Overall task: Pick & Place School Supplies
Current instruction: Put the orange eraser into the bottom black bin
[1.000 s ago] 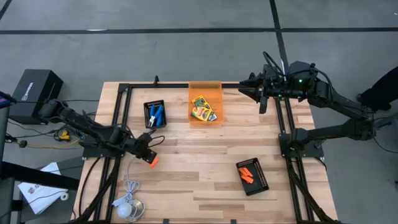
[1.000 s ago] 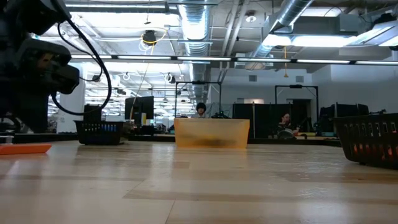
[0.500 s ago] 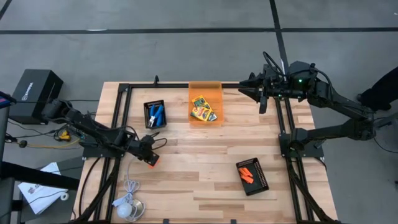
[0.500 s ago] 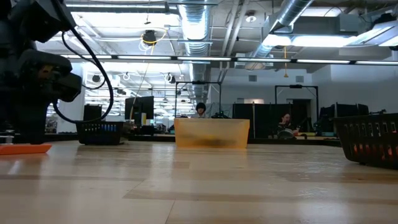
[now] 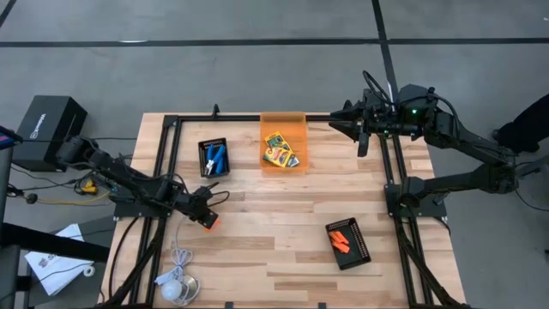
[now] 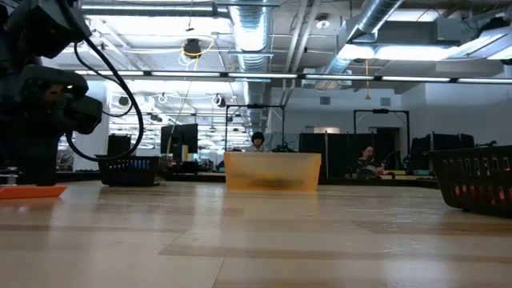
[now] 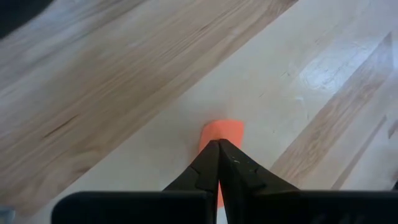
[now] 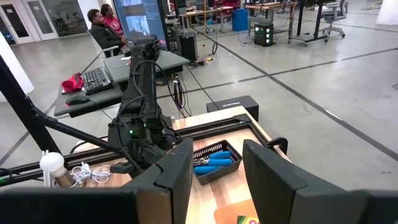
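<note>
Jaws pressed together, the left gripper [image 7: 219, 144] sits over an orange piece [image 7: 224, 132] on the table [image 5: 283, 249]; the right gripper [image 5: 336, 122], jaws spread, waits near the bin [image 5: 284, 122].

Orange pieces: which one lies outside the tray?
The orange piece at the left gripper lies on bare wood; the others sit in the black tray.

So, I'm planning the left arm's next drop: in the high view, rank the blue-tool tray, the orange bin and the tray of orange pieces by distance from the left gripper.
1. Blue-tool tray, just beyond the left gripper.
2. Orange bin, back centre.
3. Tray of orange pieces, front right.
</note>
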Robot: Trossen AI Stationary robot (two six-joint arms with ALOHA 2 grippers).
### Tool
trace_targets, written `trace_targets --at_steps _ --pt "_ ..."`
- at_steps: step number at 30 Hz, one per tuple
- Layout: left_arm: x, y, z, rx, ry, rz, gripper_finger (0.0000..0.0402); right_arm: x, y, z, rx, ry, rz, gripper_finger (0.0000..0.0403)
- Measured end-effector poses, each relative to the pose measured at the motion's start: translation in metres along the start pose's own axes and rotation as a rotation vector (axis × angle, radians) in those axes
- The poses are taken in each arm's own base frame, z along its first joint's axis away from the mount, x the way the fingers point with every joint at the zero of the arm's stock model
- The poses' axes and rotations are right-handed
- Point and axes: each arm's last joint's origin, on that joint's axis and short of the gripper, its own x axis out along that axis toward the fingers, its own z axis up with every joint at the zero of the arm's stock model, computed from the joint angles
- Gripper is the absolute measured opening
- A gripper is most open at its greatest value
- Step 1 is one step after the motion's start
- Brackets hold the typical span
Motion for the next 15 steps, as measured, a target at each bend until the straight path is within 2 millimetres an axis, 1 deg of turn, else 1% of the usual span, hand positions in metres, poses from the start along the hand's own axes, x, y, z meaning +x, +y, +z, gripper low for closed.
trace_targets --at_steps 15 --pt "-0.001 0.0032 -0.0008 0.017 0.003 0.011 0.0 0.0 -0.0001 0.0 0.003 0.0 0.0 0.0132"
